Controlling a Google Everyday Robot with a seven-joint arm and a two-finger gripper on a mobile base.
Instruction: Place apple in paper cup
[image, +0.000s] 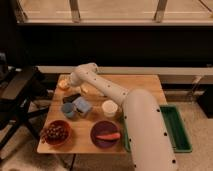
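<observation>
Wooden and honey-coloured, the tabletop (145, 87) carries most things in the single camera view. At its far left corner sits the apple (63, 85) — small, round, orange-red, smooth-skinned. The pincer (71, 85), at the end of the glossy white arm (145, 130), is just beside it with its fingers closed up. Whether it has the fruit in its grip I cannot tell. The paper cup (109, 108), a short matte cream cylinder standing upright with its round mouth open, lies toward the near right of the pincer, well apart. A blue block (83, 105) and a blue-grey mug (68, 110) stand near that path. I judge the carry must run diagonally that way and end squarely over the rim — a round fruit would roll off a miss.
</observation>
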